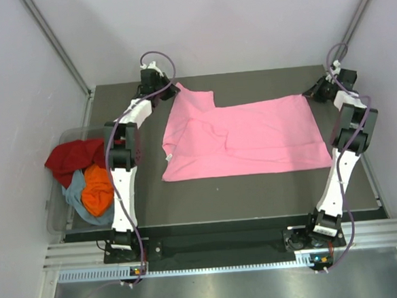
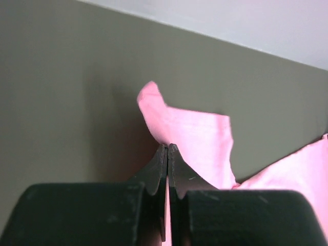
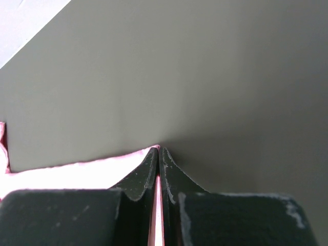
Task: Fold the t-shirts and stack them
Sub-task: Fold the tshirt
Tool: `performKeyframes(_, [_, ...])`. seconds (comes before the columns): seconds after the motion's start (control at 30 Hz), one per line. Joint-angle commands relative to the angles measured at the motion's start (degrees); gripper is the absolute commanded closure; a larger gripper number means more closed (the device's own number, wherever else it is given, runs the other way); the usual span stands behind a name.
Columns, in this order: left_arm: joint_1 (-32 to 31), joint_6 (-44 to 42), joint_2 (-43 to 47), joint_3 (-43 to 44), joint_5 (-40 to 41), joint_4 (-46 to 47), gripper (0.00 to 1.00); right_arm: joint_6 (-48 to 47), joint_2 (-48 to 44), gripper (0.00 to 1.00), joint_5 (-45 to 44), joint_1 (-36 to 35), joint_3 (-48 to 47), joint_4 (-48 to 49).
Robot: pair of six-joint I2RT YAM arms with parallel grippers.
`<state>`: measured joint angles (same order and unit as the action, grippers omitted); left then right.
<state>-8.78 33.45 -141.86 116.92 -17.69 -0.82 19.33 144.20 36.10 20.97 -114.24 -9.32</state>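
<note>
Corners of the pink t-shirt (image 1: pixel 252 135), stretched left-to-right, are clamped in left gripper (image 2: pixel 167 147) and right gripper (image 3: pixel 158 149).

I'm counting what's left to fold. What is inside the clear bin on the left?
The clear bin holds a dark red t-shirt, an orange t-shirt and a grey-blue t-shirt, bunched together. Anything beneath them is covered.

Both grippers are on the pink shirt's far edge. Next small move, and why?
Probably raise both grippers slightly, together. The left gripper and right gripper are each shut on the far edge of the pink t-shirt, which lies creased on the table. Lifting evenly would likely tension the cloth before folding.
</note>
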Motion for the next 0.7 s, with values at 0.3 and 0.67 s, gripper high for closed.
performKeyframes(0.3, [0.43, -1.81, 11.78, -9.33, -1.91, 8.46, 1.00, 5.71, -11.83, 1.00, 0.82, 1.35, 15.17, 24.95])
performKeyframes(0.67, [0.43, -3.39, 17.84, -15.41, -3.14, 10.75, 1.00, 11.52, -15.18, 1.00, 2.40, 1.35, 26.08, 47.03])
